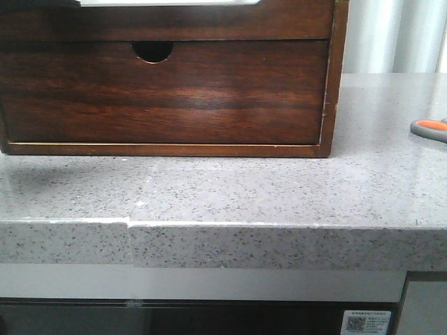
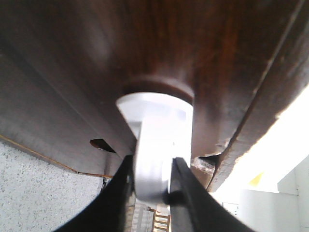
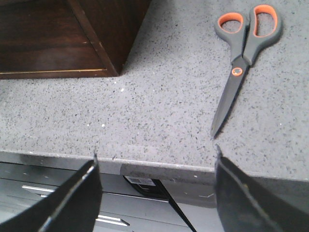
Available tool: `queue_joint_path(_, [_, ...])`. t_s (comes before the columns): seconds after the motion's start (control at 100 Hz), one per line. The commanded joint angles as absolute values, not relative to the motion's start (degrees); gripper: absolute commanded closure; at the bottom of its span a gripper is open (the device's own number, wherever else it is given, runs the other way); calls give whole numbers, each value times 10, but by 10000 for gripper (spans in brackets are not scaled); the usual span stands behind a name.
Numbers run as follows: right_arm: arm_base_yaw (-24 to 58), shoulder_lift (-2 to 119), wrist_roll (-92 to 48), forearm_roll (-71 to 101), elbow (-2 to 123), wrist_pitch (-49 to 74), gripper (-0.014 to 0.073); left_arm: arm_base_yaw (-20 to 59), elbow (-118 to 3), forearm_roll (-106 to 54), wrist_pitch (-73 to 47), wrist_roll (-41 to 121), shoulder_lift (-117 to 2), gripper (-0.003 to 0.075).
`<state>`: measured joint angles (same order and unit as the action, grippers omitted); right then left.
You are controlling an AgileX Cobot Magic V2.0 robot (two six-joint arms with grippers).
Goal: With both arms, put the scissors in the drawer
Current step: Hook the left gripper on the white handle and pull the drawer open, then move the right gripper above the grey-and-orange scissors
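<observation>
While scissors (image 3: 244,58) lie flat just beyond right pincer (image 3: 154,193) | spread wide, nothing held | countertop (image 3: 159,111)

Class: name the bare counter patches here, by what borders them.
Bare stone runs between the wooden cabinet and the counter's front edge, and from the cabinet's corner to the scissors. The right gripper hangs open there. Not crowded beside the scissors.

Glossy wooden drawer (image 1: 167,24); speckled polished stone counter (image 1: 230,188).
</observation>
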<state>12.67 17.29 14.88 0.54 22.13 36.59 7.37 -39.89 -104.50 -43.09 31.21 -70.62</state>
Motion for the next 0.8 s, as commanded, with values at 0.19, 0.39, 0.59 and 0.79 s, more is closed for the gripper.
queue_joint_path(0.19, [122, 182, 141, 4, 236, 332, 151, 74, -383, -1013, -434, 350, -664, 739])
queue_joint_path(0.39, [122, 182, 141, 4, 236, 331, 151, 74, -325, -1028, -432, 346, -597, 739])
queue_joint_path(0.59, [122, 182, 141, 4, 236, 331, 151, 74, -270, -1027, -432, 330, -507, 739])
queue_joint_path(0.79, [122, 182, 141, 4, 236, 330, 151, 74, -235, -1027, -430, 307, -430, 739])
